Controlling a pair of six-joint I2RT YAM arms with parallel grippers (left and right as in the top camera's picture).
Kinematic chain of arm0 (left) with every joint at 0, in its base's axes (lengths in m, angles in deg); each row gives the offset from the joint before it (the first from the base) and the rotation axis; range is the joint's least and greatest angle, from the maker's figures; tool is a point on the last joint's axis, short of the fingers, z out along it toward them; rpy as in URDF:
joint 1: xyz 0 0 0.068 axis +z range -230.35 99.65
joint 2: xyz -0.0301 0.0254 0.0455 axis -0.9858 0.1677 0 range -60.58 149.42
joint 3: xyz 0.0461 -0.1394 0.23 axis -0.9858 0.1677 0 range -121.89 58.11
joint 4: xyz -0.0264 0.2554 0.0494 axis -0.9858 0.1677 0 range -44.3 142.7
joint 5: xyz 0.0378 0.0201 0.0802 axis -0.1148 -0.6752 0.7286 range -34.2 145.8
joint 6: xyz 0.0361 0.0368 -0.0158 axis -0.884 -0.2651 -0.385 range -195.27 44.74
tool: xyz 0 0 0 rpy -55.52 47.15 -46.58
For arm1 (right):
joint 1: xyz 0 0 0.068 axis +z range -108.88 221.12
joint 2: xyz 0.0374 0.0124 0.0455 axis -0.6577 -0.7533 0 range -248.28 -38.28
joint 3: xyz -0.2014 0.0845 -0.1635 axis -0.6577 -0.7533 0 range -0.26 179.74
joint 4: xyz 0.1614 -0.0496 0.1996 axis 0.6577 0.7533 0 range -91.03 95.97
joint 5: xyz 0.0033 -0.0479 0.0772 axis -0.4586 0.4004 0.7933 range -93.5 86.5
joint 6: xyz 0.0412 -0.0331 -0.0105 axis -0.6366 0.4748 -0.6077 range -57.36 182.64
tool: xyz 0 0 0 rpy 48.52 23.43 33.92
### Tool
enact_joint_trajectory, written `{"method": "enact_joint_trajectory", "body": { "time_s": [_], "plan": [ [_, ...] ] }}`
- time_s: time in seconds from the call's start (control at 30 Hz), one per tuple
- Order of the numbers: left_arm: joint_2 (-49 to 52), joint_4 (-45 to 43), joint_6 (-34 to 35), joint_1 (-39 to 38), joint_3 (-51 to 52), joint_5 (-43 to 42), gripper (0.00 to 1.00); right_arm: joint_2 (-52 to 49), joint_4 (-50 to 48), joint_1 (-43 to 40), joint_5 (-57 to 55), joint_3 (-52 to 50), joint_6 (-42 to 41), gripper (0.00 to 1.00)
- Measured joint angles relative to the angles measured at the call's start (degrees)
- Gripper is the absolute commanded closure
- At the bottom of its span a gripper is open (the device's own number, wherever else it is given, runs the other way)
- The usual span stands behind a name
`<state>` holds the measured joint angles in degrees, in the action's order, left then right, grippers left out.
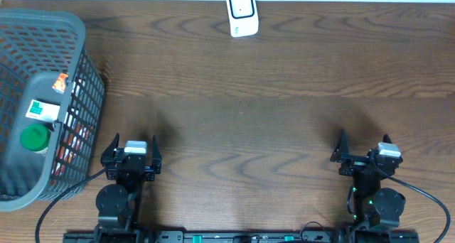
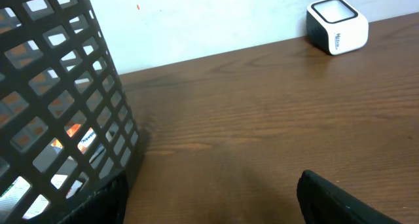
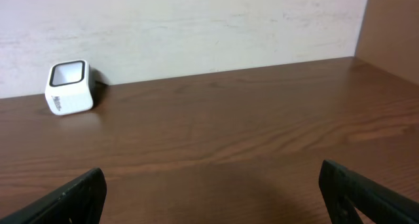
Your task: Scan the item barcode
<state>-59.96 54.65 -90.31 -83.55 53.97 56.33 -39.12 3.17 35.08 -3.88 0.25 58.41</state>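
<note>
A white barcode scanner stands at the table's far edge, also visible in the left wrist view as the scanner and in the right wrist view as the scanner. Items lie in a dark mesh basket at the left: a green-capped bottle with a white label and orange packets. My left gripper rests open at the near edge beside the basket, nothing between its fingers. My right gripper sits open at the near right, also holding nothing.
The basket wall fills the left of the left wrist view, close to my left finger. Brown wooden table stretches between the arms and the scanner. A pale wall backs the table.
</note>
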Motion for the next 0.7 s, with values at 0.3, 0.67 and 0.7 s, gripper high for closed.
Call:
{"method": "enact_joint_trajectory", "body": {
  "time_s": [0.3, 0.67, 0.7],
  "plan": [
    [0.0, -0.3, 0.0, 0.0, 0.0, -0.5, 0.17, 0.0, 0.0, 0.0, 0.0, 0.0, 0.0, 0.01],
    [1.4, -1.4, 0.9, 0.0, -1.0, -25.5, 0.17, 0.0, 0.0, 0.0, 0.0, 0.0, 0.0, 0.01],
    [2.5, -1.1, 1.7, 0.0, -2.3, -26.4, 0.17, 0.0, 0.0, 0.0, 0.0, 0.0, 0.0, 0.01]
  ]
}}
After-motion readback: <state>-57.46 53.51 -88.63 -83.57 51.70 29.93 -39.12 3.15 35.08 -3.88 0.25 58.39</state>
